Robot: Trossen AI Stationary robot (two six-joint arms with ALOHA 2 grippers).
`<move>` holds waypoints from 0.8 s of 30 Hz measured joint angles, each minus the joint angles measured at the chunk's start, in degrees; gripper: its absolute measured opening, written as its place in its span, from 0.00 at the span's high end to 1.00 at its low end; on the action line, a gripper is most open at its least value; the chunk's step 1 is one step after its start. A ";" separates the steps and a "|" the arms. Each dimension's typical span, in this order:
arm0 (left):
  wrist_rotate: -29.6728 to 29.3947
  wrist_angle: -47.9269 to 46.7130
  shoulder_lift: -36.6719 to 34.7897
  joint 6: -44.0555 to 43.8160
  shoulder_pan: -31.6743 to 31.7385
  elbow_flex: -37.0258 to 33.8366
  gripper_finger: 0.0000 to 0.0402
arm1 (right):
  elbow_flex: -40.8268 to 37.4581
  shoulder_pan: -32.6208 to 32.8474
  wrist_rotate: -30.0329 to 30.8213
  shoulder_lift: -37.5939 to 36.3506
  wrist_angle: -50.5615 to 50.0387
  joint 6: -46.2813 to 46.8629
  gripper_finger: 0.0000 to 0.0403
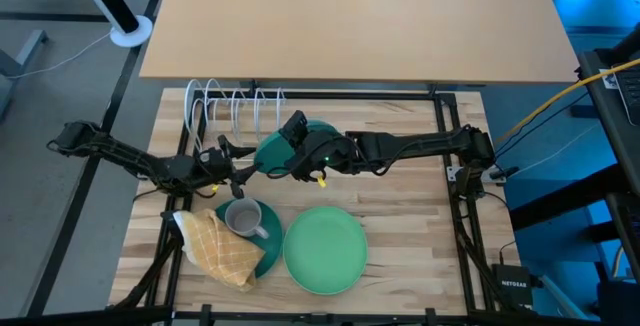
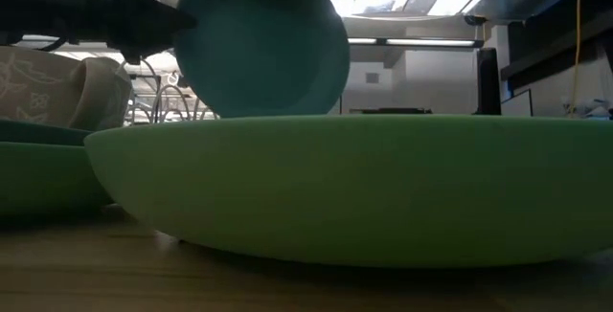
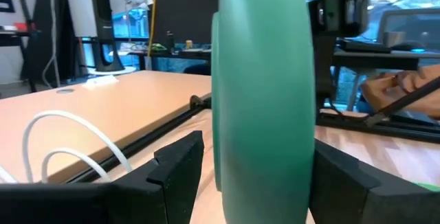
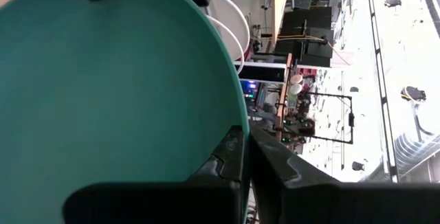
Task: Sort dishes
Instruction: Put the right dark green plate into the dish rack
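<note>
A big round light green plate (image 1: 325,249) lies near the table's (image 1: 400,236) front edge. Left of it, a small grey mug (image 1: 243,220) sits on another plate beside a yellow checked cloth (image 1: 220,248). Farther back, the right gripper (image 1: 297,132) pinches a teal plate (image 1: 285,151) upright by the white wire rack (image 1: 235,106). The left gripper (image 1: 243,166) stands wide around its edge.

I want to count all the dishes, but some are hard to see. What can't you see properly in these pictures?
- High view: the teal plate is partly covered by the right gripper.
- High view: the plate under the mug is partly hidden by the yellow cloth.
- Low view: the light green plate blocks nearly the whole table behind it.
- Left wrist view: the teal plate's edge hides what is beyond it.
</note>
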 joint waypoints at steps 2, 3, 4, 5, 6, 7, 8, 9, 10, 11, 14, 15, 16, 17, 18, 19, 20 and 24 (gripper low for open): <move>0.00 0.46 0.89 -0.08 0.93 0.48 0.47 | 0.00 0.00 0.03 0.00 0.02 0.00 0.97; 0.00 0.40 1.24 -0.10 1.32 0.81 0.47 | 0.00 -0.01 0.08 -0.01 0.00 0.02 0.97; -0.02 0.41 1.57 -0.13 1.66 1.11 0.47 | 0.00 -0.02 0.14 0.00 0.00 0.02 0.97; -0.02 0.46 1.82 -0.13 1.95 1.37 0.47 | 0.00 -0.02 0.24 -0.01 0.00 0.03 0.97; -0.11 0.45 2.00 -0.13 2.23 1.66 0.48 | 0.00 -0.04 0.45 0.00 0.00 0.04 0.97; -0.11 0.44 2.18 -0.13 2.49 1.91 0.48 | 0.00 -0.04 0.58 -0.02 0.00 0.04 0.97; -0.08 0.42 2.22 -0.13 2.73 2.08 0.50 | 0.00 -0.04 0.64 -0.01 0.00 0.04 0.97; -0.07 0.41 2.19 -0.13 2.93 2.16 0.51 | 0.00 -0.04 0.77 -0.01 0.01 0.04 0.97; -0.02 0.46 2.17 -0.13 3.15 2.23 0.54 | 0.00 -0.04 0.90 -0.02 0.02 0.04 0.96; -0.04 0.48 2.17 -0.13 3.28 2.23 0.56 | 0.00 -0.04 0.92 -0.02 0.02 0.05 0.96; -0.04 0.50 2.17 -0.15 3.53 2.24 0.65 | 0.00 -0.04 1.29 0.00 0.04 0.07 0.96; -0.09 0.50 2.17 -0.13 3.52 2.25 0.68 | 0.00 -0.04 1.76 0.00 0.04 0.08 0.97; -0.19 0.54 2.17 -0.14 3.51 2.26 0.71 | 0.00 -0.03 2.52 -0.02 0.04 0.23 0.97; -0.28 0.59 2.17 -0.14 3.51 2.29 0.73 | 0.00 0.00 3.27 0.00 0.01 0.32 0.97; -0.45 0.68 2.17 -0.13 3.53 2.29 0.76 | 0.00 0.00 3.98 -0.02 -0.02 0.59 0.97; -0.60 0.81 2.14 -0.13 3.57 2.31 0.78 | 0.00 0.01 4.57 0.00 -0.05 1.20 0.97; -0.82 0.86 2.12 -0.13 3.59 2.31 0.80 | 0.00 0.02 4.84 0.00 -0.09 2.12 0.97; -1.94 1.59 2.13 -0.15 3.59 2.31 0.85 | 0.00 0.08 5.02 0.00 -0.12 4.55 0.96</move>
